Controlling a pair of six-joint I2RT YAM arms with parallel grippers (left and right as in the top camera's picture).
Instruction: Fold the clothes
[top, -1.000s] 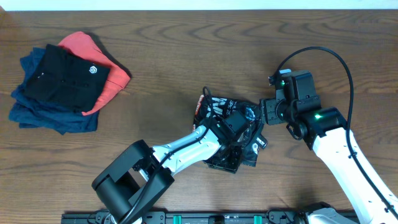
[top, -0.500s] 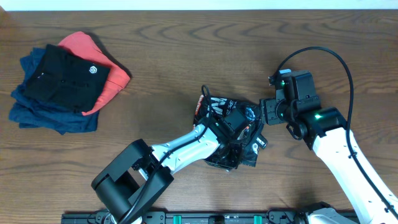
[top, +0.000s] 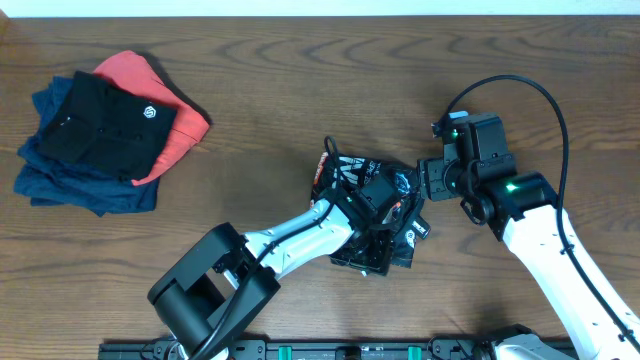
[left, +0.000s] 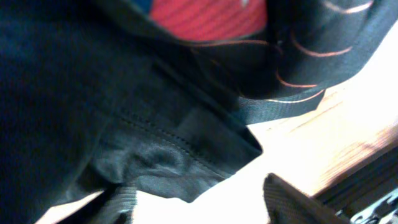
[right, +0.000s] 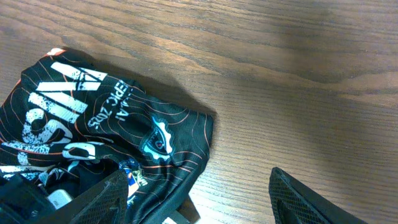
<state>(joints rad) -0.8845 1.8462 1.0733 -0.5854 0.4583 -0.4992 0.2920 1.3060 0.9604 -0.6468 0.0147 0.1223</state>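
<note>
Table: brown wood-grain tabletop (top: 300, 90) under everything; the jersey lies on it, near the middle.
Right arm: white-sleeved arm (top: 545, 235) coming in from the lower right of the jersey, bent at a black joint, with its wrist pointing left at the jersey's right edge.
Left arm: this arm (top: 290, 238) rises from a black base at the lower left of the jersey and stretches diagonally up and right, its wrist lying over the jersey's middle.
Folded stack: a pile (top: 100, 135) well apart from the jersey, far to its left. Navy is at the bottom, then coral-red, with a plain black shirt bearing a small white emblem on top.
Jersey: black shirt (top: 345, 172) with fine orange contour lines and big white block lettering (right: 68, 106), crumpled in a heap, partly covered by the left wrist.
Right gripper: the claw (right: 202, 205) has its fingers spread wide, gripping nothing, just beside the jersey's right edge and well above bare wood.
Left gripper: the claw (left: 199, 190) has its fingers well apart, pressed close against the jersey. A stitched black hem (left: 168, 140) hangs just above the gap. The wrist view is blurred, so I cannot tell whether any cloth is caught.
</note>
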